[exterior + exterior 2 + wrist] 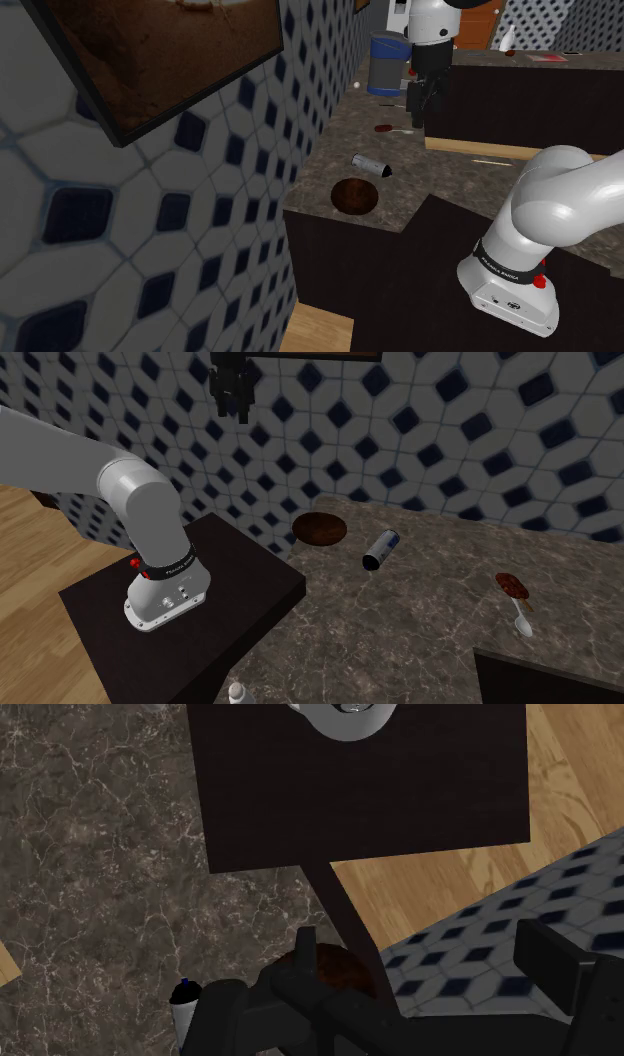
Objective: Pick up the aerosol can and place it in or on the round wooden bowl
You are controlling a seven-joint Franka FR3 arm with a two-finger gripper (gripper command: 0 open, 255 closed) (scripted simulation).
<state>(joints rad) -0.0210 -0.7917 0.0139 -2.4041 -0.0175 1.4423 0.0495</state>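
Lying on dark marbled counter [430, 622] by diamond-tiled wall [450, 432], aerosol can [381, 549] near bowl [320, 529]; pincer [232, 408] released.

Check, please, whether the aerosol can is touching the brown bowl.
Apart. The second exterior view shows bare countertop between the lying aerosol can and the bowl.

pincer [233, 410]: top centre of the second exterior view, wrist cut by the edge.
aerosol can [183, 1004]: wrist view, mostly hidden behind the pincer's body.
bowl [345, 969]: partly covered by one black finger.
white bottle [237, 694]: bottom edge, body cut off.
red thing [381, 128]: shoulder view's upper middle, on the counter [400, 190], too small to name.
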